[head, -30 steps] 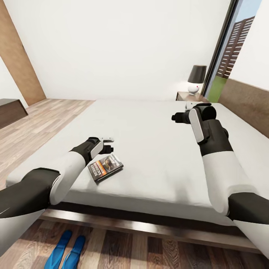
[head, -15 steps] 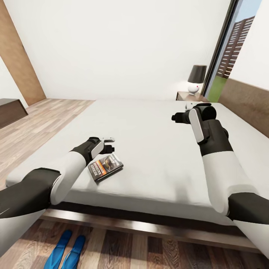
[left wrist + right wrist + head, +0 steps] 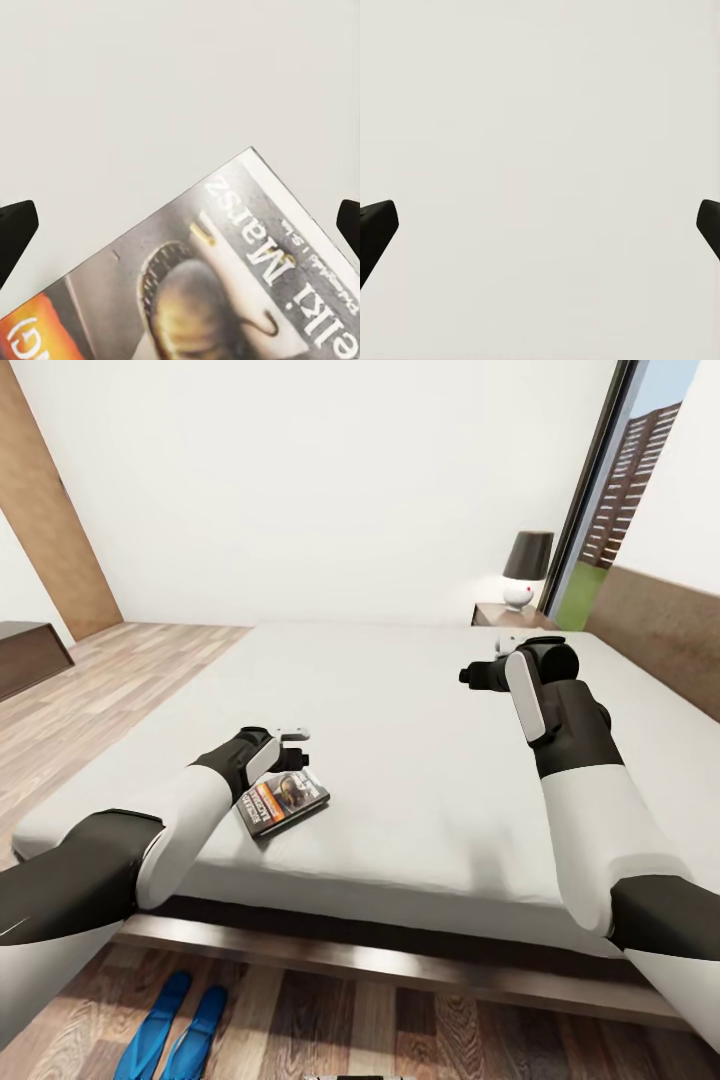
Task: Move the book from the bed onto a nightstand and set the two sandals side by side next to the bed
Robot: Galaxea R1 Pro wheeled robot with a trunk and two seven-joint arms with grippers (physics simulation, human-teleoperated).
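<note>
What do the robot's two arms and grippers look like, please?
Both arms alternate glossy white shells with black joint sections. The left gripper and right gripper are black with white trim; their fingers look matte black. No cables or markings show.

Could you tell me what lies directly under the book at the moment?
The book lies flat on the pale mattress of the bed, near its closest side edge, with the left tool open just above it. Whatever the cover hides beneath cannot be seen.
</note>
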